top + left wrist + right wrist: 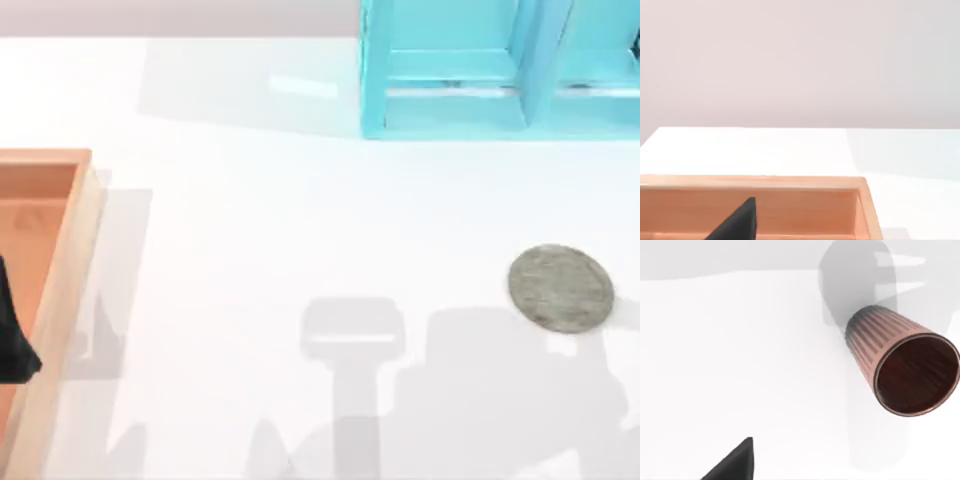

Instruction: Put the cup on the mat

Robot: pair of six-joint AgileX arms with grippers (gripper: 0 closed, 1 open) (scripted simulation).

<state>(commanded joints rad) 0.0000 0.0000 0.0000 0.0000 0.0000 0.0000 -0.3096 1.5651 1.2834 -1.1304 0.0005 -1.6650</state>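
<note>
The cup (902, 365), reddish-brown with ribbed sides and a dark inside, stands on the white table in the right wrist view, apart from a dark tip of my right gripper (735, 462). The mat (561, 288), a mottled grey round disc, lies flat at the table's right side in the top view with nothing on it. A dark part of my left gripper (15, 350) hangs over the orange tray at the far left, and the same gripper (737, 222) appears in the left wrist view.
An orange wooden tray (70, 260) lies along the left edge of the table, its rim (790, 182) also in the left wrist view. A light blue cabinet (470, 70) stands at the back right. Arm shadows fall across the front middle of the table.
</note>
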